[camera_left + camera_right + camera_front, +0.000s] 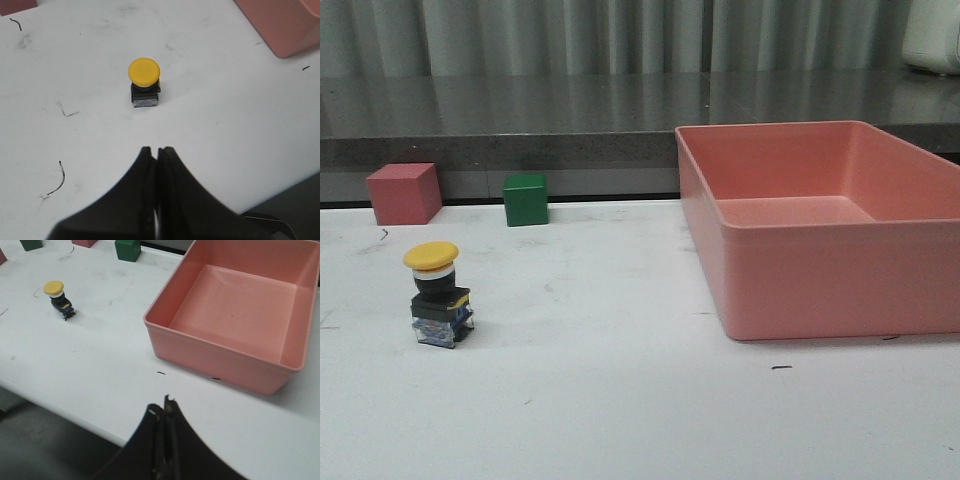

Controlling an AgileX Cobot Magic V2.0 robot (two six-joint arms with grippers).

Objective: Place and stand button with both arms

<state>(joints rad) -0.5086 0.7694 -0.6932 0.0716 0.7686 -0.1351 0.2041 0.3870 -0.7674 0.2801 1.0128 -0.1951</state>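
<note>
The button stands upright on the white table at the left, yellow mushroom cap on top, black collar and black-blue-clear base below. It also shows in the left wrist view and small in the right wrist view. My left gripper is shut and empty, hanging well back from the button with bare table between them. My right gripper is shut and empty, above the table's front edge, far from the button. Neither arm shows in the front view.
A large pink bin stands on the right half of the table, seen also in the right wrist view. A pink cube and a green cube sit at the back left. Dark scuff marks dot the tabletop.
</note>
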